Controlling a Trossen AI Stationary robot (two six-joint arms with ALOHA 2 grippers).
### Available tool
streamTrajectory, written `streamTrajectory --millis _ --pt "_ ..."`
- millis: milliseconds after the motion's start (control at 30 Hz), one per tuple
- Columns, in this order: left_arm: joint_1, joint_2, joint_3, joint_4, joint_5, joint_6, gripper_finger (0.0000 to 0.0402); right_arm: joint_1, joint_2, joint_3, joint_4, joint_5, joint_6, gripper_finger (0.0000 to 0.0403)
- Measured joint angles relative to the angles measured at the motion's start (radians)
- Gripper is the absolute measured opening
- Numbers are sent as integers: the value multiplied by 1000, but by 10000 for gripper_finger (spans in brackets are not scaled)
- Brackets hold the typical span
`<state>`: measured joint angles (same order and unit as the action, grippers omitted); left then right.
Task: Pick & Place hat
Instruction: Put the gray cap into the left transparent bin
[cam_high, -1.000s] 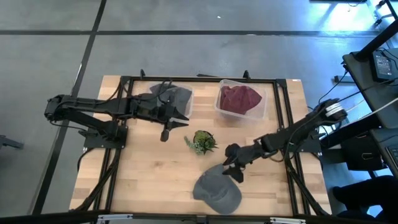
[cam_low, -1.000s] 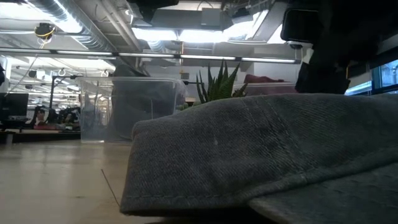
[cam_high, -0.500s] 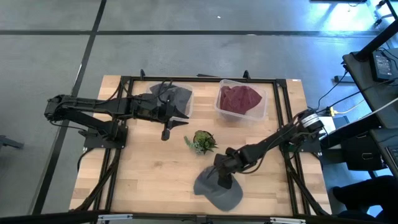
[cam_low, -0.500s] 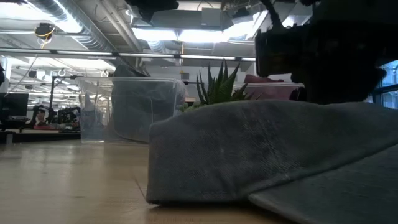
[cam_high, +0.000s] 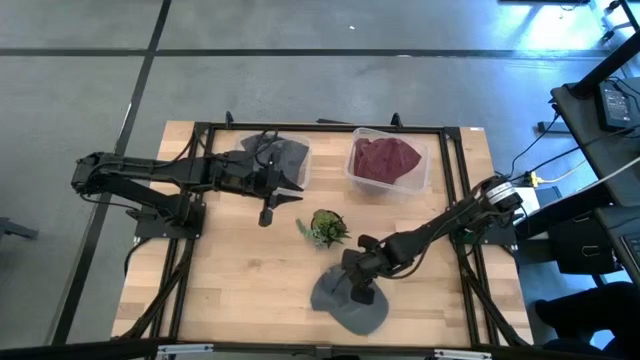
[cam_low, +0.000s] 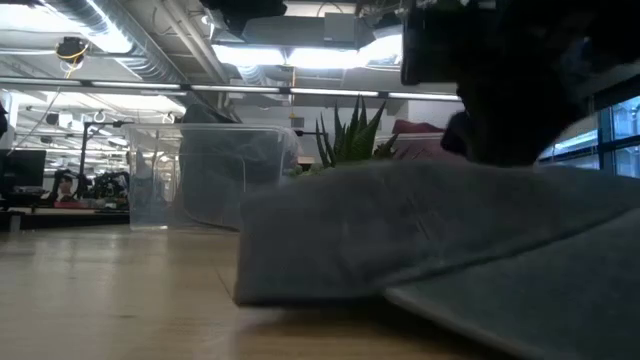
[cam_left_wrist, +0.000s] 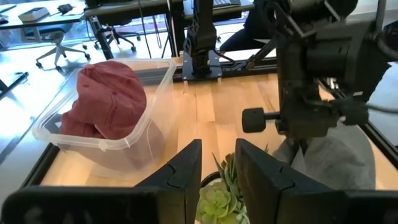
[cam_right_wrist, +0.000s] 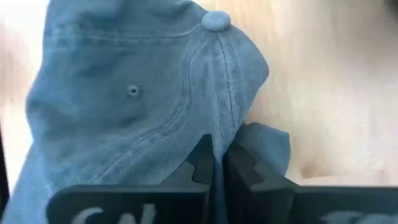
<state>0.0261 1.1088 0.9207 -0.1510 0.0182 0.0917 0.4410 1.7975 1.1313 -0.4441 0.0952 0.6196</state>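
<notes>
A grey hat (cam_high: 340, 305) lies on the wooden table near its front edge, crown up and brim (cam_low: 520, 300) on the wood. My right gripper (cam_high: 358, 288) stands on its crown, shut on the cloth (cam_right_wrist: 217, 165). The hat's top button (cam_right_wrist: 216, 20) shows beyond the fingers. My left gripper (cam_high: 292, 188) waits above the table's far left part beside a clear bin; its fingers (cam_left_wrist: 217, 168) stand a little apart with nothing between them. My right gripper pinches a raised fold of the crown's cloth (cam_right_wrist: 239, 134) between its two fingers, beside a seam and short of the top button. The fingers come from above, slanting down from the table's right. The hat stays on the table, its crown bunched at the fingers.
A small potted plant (cam_high: 326, 228) stands mid-table, just beyond the grey hat. At the back, a clear bin (cam_high: 300, 170) holds a grey hat and another bin (cam_high: 425, 175) holds a red hat (cam_left_wrist: 109, 99). Bare wood lies at the front left.
My right gripper has gone toward the table's near-left and down onto the grey hat, then shut on its crown. The crown has been pushed a little toward the back and squashed lower, while the brim has stayed on the table.
</notes>
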Motion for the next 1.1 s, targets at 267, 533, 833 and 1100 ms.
streamTrajectory --millis 267,533,833,1100 --pt "0 0 0 13 0 0 91 -15 -164 0 -62 25 -48 9" --pt "5 0 0 77 -17 0 115 -47 -432 0 -101 162 -180 12" --pt "5 0 0 88 -170 -1 194 -149 -584 73 -123 174 -483 10" --pt "4 0 0 88 -198 -1 221 -288 -583 108 -92 175 -740 11"
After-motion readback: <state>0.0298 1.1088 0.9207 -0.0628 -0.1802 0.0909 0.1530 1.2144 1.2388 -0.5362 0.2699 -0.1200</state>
